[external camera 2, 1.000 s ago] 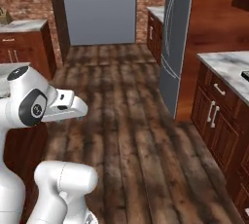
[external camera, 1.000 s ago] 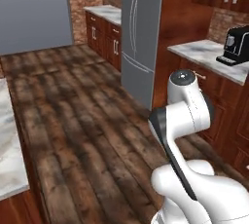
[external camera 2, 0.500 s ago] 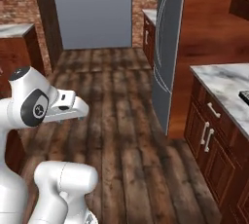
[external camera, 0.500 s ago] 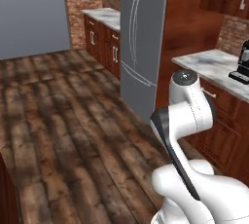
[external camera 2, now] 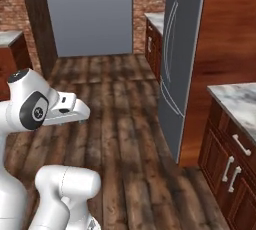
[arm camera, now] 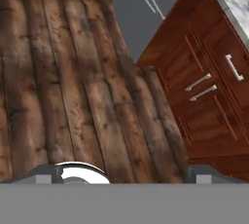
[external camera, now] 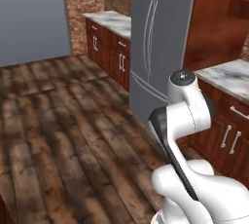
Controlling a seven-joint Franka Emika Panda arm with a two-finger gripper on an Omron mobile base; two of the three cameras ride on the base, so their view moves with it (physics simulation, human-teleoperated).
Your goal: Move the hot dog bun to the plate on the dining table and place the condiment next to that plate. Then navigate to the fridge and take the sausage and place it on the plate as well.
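Compared with the earlier frames, both base views have swung and advanced with the driving base, so the fridge looms larger and nearer; nothing in the room itself has shifted.

Left base view: the fridge (external camera: 163, 38), doors closed, stands at 1 o'clock of the arm's shoulder, between a far marble tabletop (external camera: 111, 21) at 11 o'clock and a nearer one (external camera: 228, 76) at 3 o'clock. Wooden floor (external camera: 58, 135) lies open toward it.

Right base view: the fridge (external camera 2: 182, 49) occupies 1 o'clock, its long thin handles (external camera 2: 170, 44) facing the aisle; the arm is folded at 8 o'clock.

Hand view: the claw (arm camera: 119, 175) points down at the floor, its fingertips (arm camera: 44, 177) spread wide apart with nothing between them. A corner of the fridge (arm camera: 146, 4) sits at 12 o'clock, well apart; cabinet drawers (arm camera: 209, 96) fill 3 o'clock.

Step in hand, by judgement: navigating to the fridge. Done well, the base should stop squarely before the doors, near enough to reach a handle, leaving room for a door to swing. The sausage is presumably inside, unseen.
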